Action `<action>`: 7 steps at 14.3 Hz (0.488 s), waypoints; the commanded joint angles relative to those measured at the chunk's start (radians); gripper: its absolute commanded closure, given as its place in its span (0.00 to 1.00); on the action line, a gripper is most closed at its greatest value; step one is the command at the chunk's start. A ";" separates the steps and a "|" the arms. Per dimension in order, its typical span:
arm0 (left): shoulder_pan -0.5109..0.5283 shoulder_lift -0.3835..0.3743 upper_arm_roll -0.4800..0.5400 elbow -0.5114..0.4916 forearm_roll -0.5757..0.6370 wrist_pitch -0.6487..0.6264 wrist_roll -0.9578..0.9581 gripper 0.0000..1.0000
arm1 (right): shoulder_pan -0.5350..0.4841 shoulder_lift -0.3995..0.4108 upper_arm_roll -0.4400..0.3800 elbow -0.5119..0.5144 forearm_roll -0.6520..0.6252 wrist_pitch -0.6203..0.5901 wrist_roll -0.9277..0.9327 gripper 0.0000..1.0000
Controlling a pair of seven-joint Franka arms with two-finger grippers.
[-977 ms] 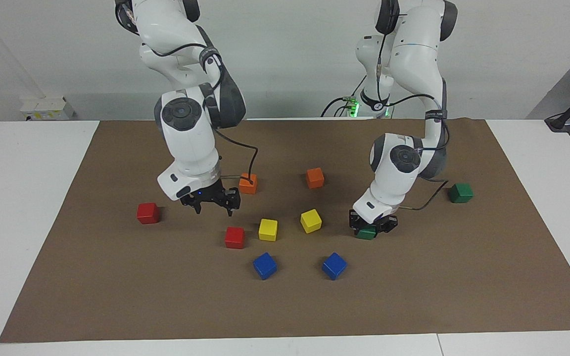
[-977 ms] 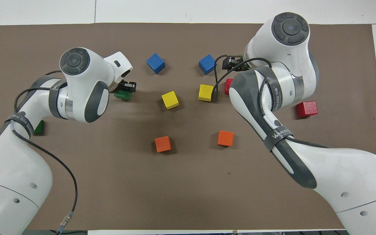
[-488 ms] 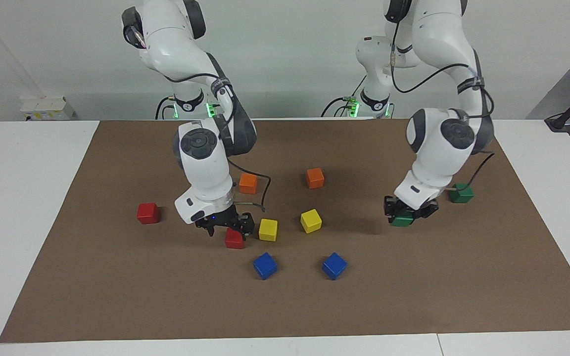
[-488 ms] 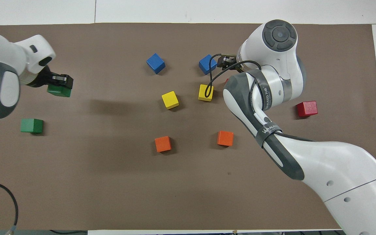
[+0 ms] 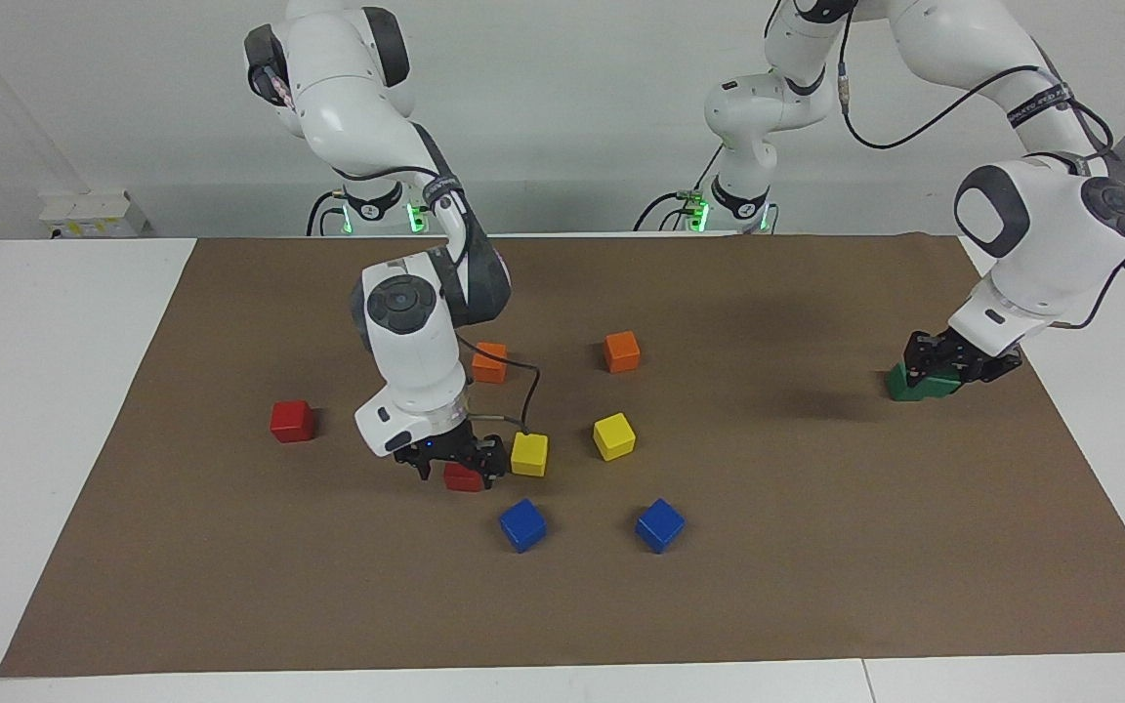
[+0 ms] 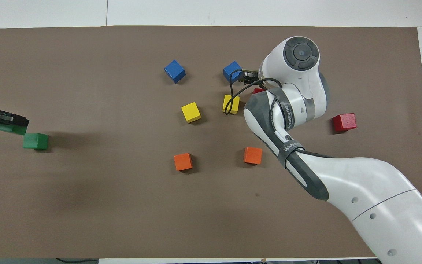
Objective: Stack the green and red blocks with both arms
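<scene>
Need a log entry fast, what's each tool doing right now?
Left tool: shut on a green block, over the other green block.
Right tool: lowering over a red block, open and empty.

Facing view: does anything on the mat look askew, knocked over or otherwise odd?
Nothing stands out. The left end effector holds a green block above the other green block. The right end effector is lowering over a red block beside a yellow block. The other blocks sit flat and apart.
</scene>
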 commanded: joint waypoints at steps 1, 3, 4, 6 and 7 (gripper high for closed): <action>0.017 -0.098 -0.012 -0.185 0.011 0.139 0.001 1.00 | -0.002 -0.030 0.003 -0.078 -0.008 0.033 0.009 0.02; 0.036 -0.099 -0.012 -0.202 0.011 0.146 -0.003 1.00 | -0.006 -0.042 0.003 -0.109 -0.011 0.047 -0.008 0.01; 0.043 -0.099 -0.013 -0.208 0.009 0.152 -0.008 1.00 | -0.009 -0.047 0.003 -0.121 -0.011 0.051 -0.017 0.01; 0.046 -0.101 -0.012 -0.211 0.007 0.149 -0.020 1.00 | -0.011 -0.050 0.003 -0.138 -0.011 0.071 -0.021 0.01; 0.050 -0.101 -0.013 -0.217 0.007 0.152 -0.034 1.00 | -0.009 -0.050 0.003 -0.146 -0.011 0.082 -0.023 0.01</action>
